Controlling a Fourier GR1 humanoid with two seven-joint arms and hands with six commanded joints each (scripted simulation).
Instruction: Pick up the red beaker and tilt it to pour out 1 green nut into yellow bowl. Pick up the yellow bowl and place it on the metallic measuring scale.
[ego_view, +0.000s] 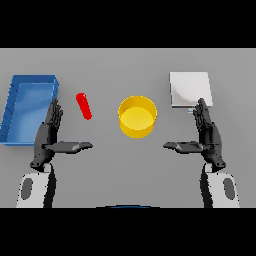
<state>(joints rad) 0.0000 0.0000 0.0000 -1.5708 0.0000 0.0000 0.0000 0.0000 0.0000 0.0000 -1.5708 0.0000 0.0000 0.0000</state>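
1. Red beaker (84, 106) stands upright on the tabletop, left of centre, beside the blue tray (20, 107).
2. Yellow bowl (137, 116) sits mid-table; metallic scale (190, 89) toward the far right.
3. My left hand (50, 132) and right hand (206, 132) hover, fingers straight, holding nothing.

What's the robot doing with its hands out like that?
Nothing is being held yet. The left hand and right hand rest open over the grey table, thumbs pointing inward. The red beaker sits just ahead of the left hand, next to a blue bin. The yellow bowl stands in the middle, and it looks empty. The metallic measuring scale is just beyond the right hand. The pouring has not started.
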